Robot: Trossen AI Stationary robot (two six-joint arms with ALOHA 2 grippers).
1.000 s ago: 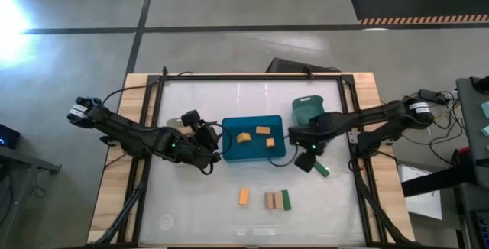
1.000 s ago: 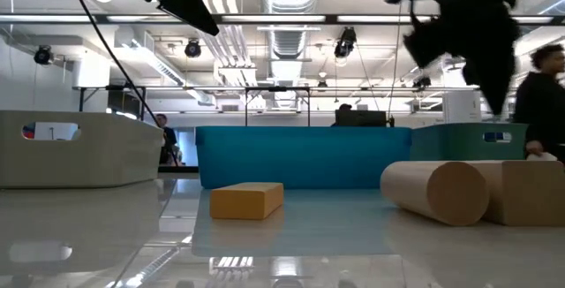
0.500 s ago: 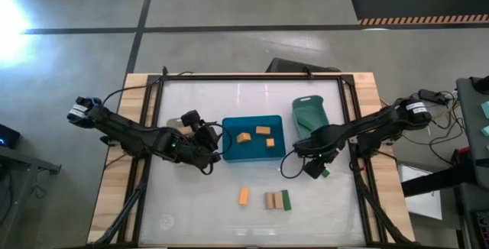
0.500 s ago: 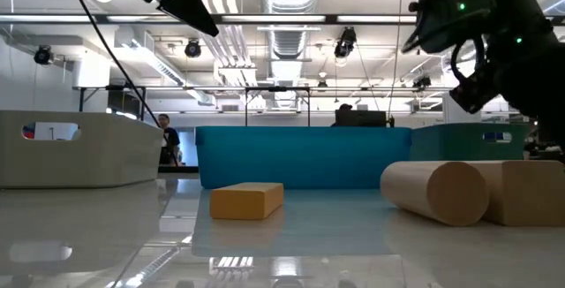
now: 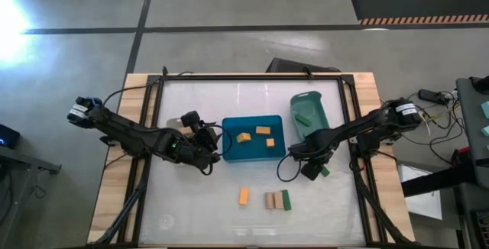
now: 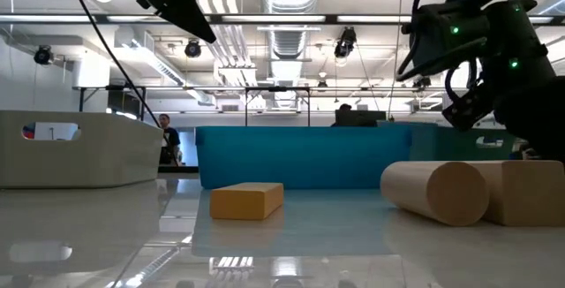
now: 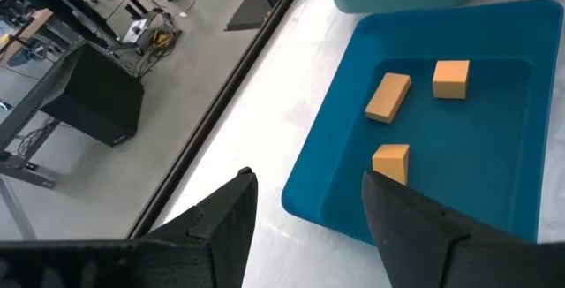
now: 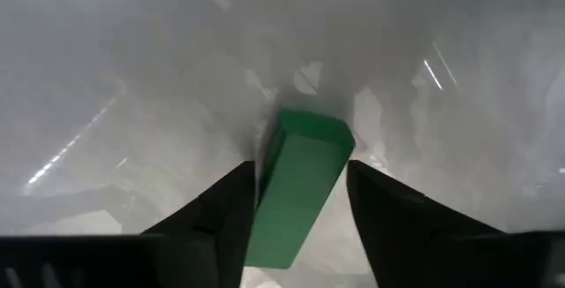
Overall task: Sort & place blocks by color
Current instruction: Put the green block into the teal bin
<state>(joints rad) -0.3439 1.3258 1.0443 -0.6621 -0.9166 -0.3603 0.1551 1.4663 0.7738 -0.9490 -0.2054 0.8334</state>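
My right gripper (image 5: 312, 166) is open and low over the table, near of the teal bin (image 5: 309, 105). Its fingers stand on either side of a dark green block (image 8: 298, 195) that lies flat on the table (image 5: 324, 172). Another green block (image 5: 303, 118) lies in the teal bin. Three orange blocks (image 7: 388, 98) lie in the blue bin (image 5: 229, 148). Toward the near edge an orange block (image 5: 244, 196), two tan pieces (image 5: 270, 200) and a green block (image 5: 286, 199) rest on the table. My left gripper (image 5: 208, 143) waits open at the blue bin's left wall (image 7: 309, 182).
A pale grey bin (image 6: 79, 151) stands left of the blue bin, under my left arm. In the low view the orange block (image 6: 247, 200) and a tan cylinder (image 6: 437, 191) lie in front of the blue bin. Bare table lies along the near edge and far side.
My right gripper has moved from the teal bin's near end toward the near edge and down, and now straddles the green block on the table. Its arm has swung off the teal bin, uncovering the bin and the green block inside.
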